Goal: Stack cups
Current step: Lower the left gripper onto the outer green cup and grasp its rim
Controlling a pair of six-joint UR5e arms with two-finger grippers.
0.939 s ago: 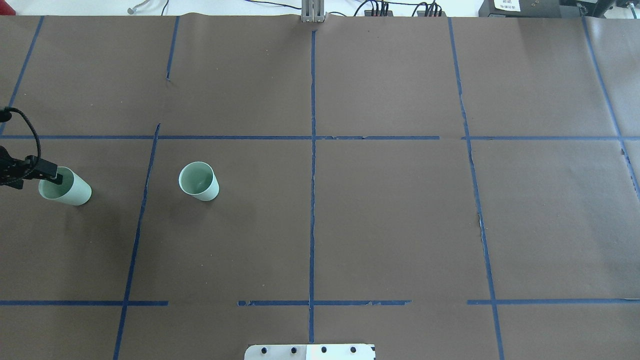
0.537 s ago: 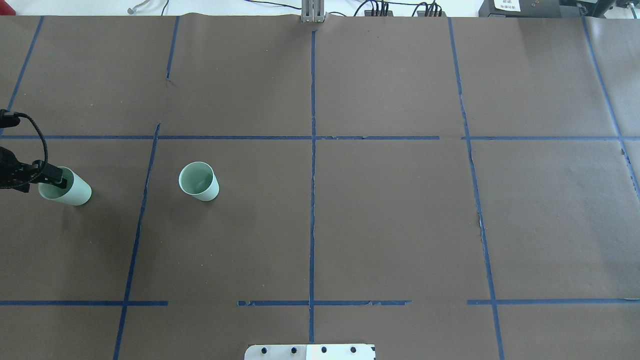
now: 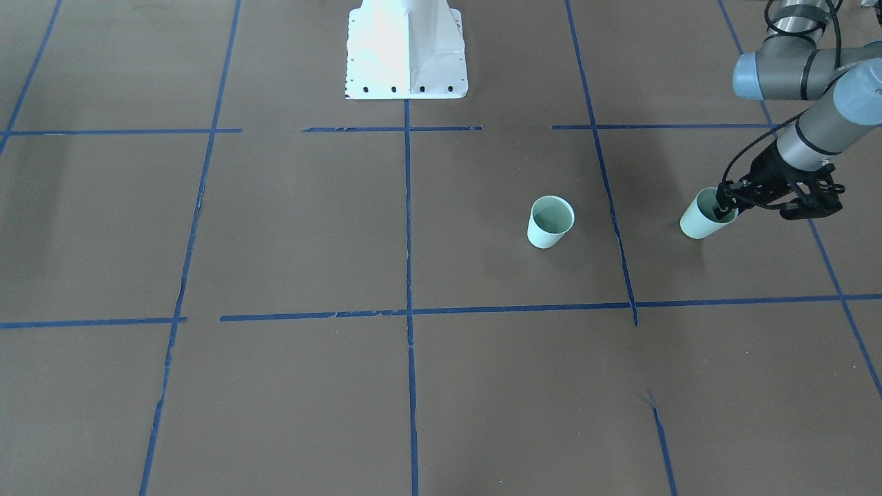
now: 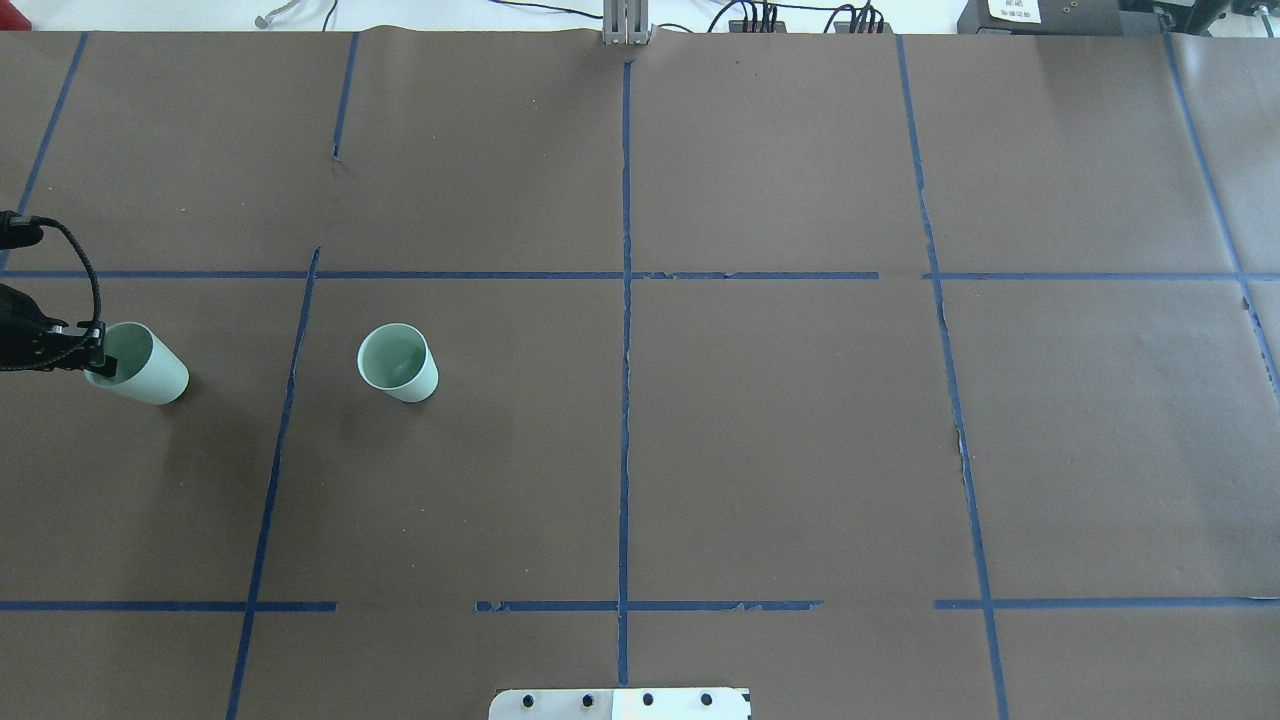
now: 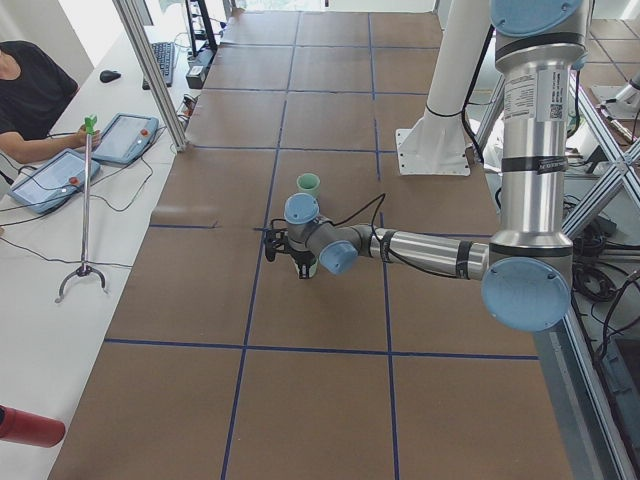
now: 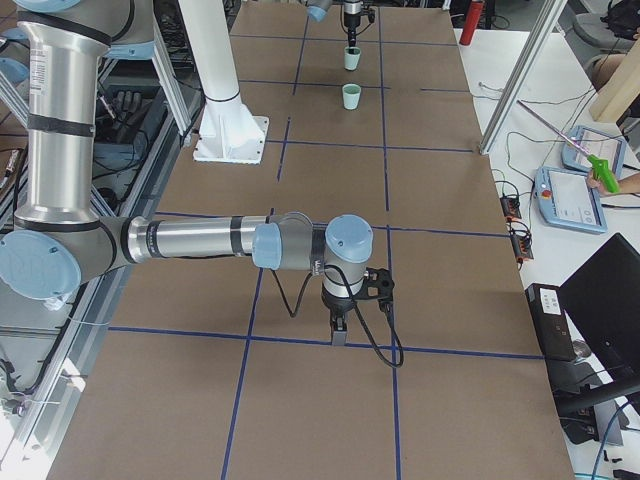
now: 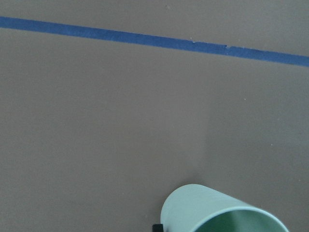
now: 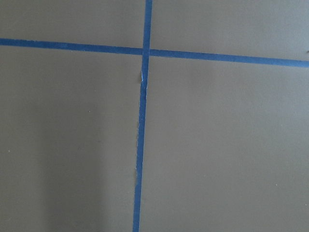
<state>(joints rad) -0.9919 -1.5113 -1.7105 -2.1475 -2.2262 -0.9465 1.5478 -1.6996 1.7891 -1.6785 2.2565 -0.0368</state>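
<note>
1. Cup (image 4: 150,375) at the overhead view's left edge: the left gripper (image 4: 102,368) looks clamped on its rim wall, 1 finger inside.
2. Lift straight up, keeping it level so the thin wall doesn't slip.
3. Centre it over the second cup (image 4: 398,362), to its right in that view, then lower gently.
4. Right gripper (image 6: 340,335): holding nothing; whether it's open can't be told.

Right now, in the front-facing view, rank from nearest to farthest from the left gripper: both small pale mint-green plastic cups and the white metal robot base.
1. Mint-green plastic cup on the view's right: rim in the jaws of the left gripper.
2. Mint-green plastic cup nearer mid-table: standing alone, further left in view.
3. White metal robot base: top of view, farthest.
</note>
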